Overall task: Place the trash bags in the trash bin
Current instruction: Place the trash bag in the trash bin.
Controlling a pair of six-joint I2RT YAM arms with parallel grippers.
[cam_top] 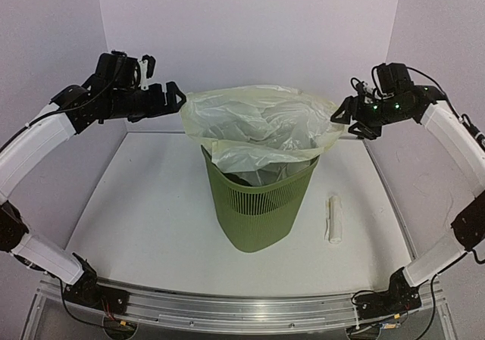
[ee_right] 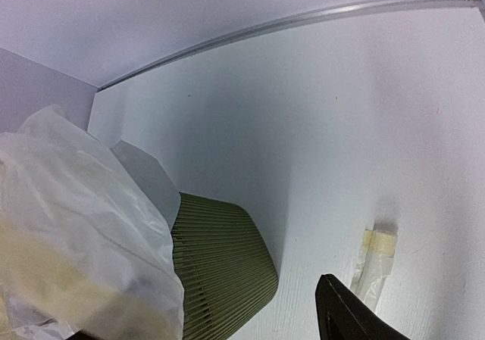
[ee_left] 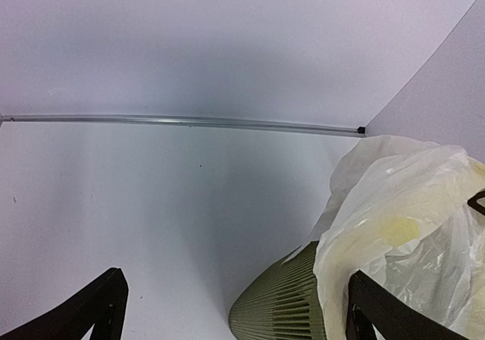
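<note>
Trash bag sitting in the bin, its mouth not yet folded over the rim

The trash bag (cam_top: 258, 124) is resting with its lower part inside the olive-green trash bin (cam_top: 261, 204) in the middle of the table (cam_top: 151, 219), while its wide mouth is billowing above and beyond the rim. The left claw (cam_top: 179, 98) is hovering at the bag's left edge with its jaws spread wide, gripping nothing. The right claw (cam_top: 345, 120) is hanging at the right edge, also spread and not pinching the film. Judging by this, insertion is mostly done; seating the liner over the rim is left. A small pale rolled bundle (cam_top: 334, 219), possibly another bag, is lying on the table right of the bin.
</note>
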